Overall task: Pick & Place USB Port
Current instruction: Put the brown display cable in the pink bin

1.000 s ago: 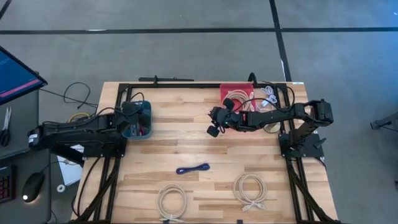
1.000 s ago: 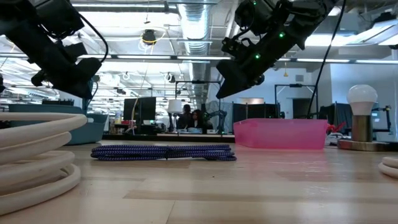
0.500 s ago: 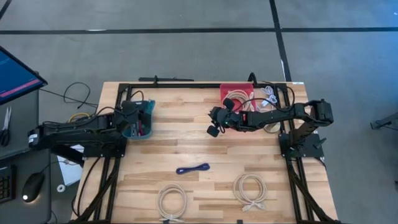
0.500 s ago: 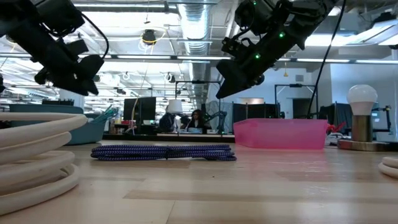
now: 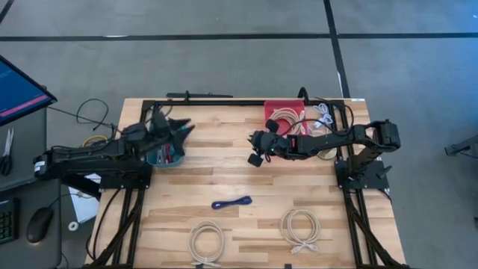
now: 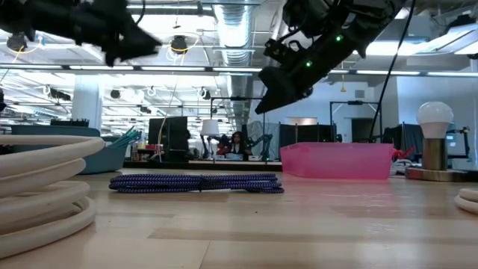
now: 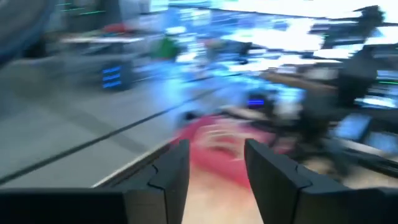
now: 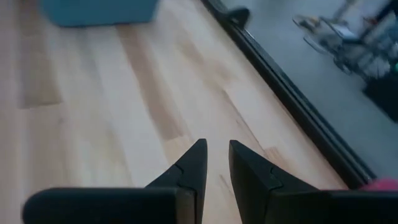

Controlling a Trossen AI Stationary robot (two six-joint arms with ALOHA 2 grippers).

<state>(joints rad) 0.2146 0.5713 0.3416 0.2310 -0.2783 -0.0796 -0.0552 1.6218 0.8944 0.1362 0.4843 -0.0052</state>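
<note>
two coiled cream cables are seen at the near edge of the bench (image 5: pixel 224 175): one cream coil (image 5: pixel 206 243) toward the left and a second cream coil (image 5: pixel 299 226) toward the right, well apart from each other. in the low view the left one fills the near corner as thick loops (image 6: pixel 41 179). just behind them, near the middle of the bench, a blue braided cable (image 5: pixel 231 202) lies flat in a short bundle, untouched by either arm; in the low view it is stretched across the boards (image 6: pixel 196 182).

farther back, the right gripper (image 5: pixel 255 155) is held above the bench, between the blue braided cable and the pink bin (image 5: pixel 284 110), with nothing gripped. its fingers (image 8: pixel 188 168) are seen in the right wrist view as nearly closed, with only a thin gap between them and bare wood beneath. in the low view this gripper (image 6: pixel 270 96) hangs well clear of the surface.

at the left side, the left gripper (image 5: pixel 181 128) is raised above the teal bin (image 5: pixel 166 155), pointing across the bench. its fingers (image 7: pixel 171 171) are parted in the left wrist view and hold nothing; the picture beyond them is blurred, though a pink shape can be made out.

the pink bin sits at the far edge and holds coiled cables. just beside it, white cables (image 5: pixel 323 115) lie on the right corner. a lamp with a round bulb (image 6: pixel 435 142) stands at the right in the low view.
</note>
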